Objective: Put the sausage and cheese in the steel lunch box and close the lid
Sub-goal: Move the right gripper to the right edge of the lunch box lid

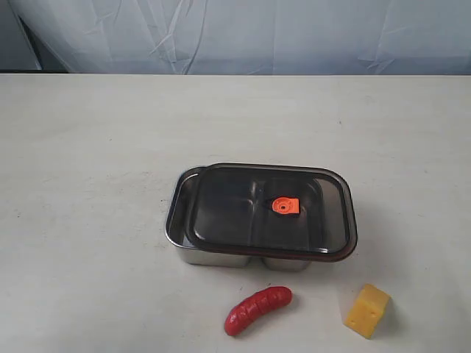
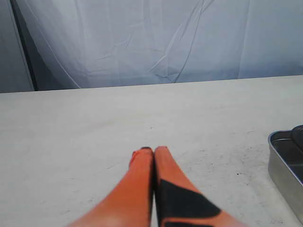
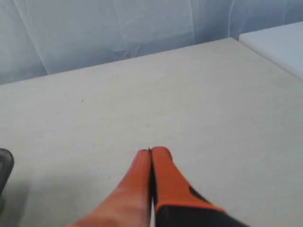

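The steel lunch box (image 1: pixel 178 220) stands mid-table, and its dark translucent lid (image 1: pixel 235 209) with an orange valve (image 1: pixel 285 207) lies on it, shifted a little to the right. In front of the box lie the red sausage (image 1: pixel 257 309) and, further right, the yellow cheese (image 1: pixel 367 310). Neither arm shows in the exterior view. My left gripper (image 2: pixel 154 149) is shut and empty above bare table, with the lunch box corner (image 2: pixel 284 163) off to one side. My right gripper (image 3: pixel 150 150) is shut and empty too, over bare tabletop.
A pale cloth backdrop (image 1: pixel 235 33) hangs behind the table's far edge. A white surface (image 3: pixel 279 45) borders the table in the right wrist view. A dark rounded object (image 3: pixel 4 165) shows at that view's edge.
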Tool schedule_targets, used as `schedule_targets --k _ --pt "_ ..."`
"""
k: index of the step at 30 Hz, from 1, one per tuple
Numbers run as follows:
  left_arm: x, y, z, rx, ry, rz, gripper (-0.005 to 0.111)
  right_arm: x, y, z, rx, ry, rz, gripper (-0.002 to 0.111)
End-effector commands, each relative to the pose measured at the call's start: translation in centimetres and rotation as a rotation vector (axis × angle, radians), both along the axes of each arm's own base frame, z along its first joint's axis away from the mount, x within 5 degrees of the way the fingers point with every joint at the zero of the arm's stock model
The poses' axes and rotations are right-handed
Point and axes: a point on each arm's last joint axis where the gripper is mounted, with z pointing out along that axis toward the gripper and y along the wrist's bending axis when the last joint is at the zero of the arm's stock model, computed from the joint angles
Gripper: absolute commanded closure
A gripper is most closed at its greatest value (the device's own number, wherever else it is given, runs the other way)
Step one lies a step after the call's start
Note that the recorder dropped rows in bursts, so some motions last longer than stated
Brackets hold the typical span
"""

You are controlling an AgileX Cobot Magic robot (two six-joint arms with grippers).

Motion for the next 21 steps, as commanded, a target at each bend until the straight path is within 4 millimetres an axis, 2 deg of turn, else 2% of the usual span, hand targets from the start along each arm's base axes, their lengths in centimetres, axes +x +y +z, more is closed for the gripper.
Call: schedule_targets --k 1,5,8,12,16,21 --pt "0.0 0.0 -0.1 0.002 -0.008 0.002 0.106 0.3 0.3 2.0 0.360 -0.223 -0.021 0.109" --pt "0.0 0.0 -0.1 0.002 -0.008 0.002 0.106 0.3 0.5 2.6 0.827 -0.263 -0.050 0.109" --pt "0.0 0.0 -0.1 0.002 -0.008 0.002 0.106 0.2 1.4 2.4 1.127 -0.166 0.000 0.109" --pt "0.0 0.0 -0.1 0.002 -0.008 0.002 0.106 -0.3 3.3 2.0 1.193 0.004 0.153 0.109" --pt "0.0 0.0 -0.1 0.002 -0.008 0.002 0.106 -0.7 4.2 3.0 1.176 -0.030 0.316 0.109" --pt "0.0 0.0 -0.1 0.002 -0.008 0.002 0.106 0.5 4.3 2.1 1.124 0.096 0.254 0.109"
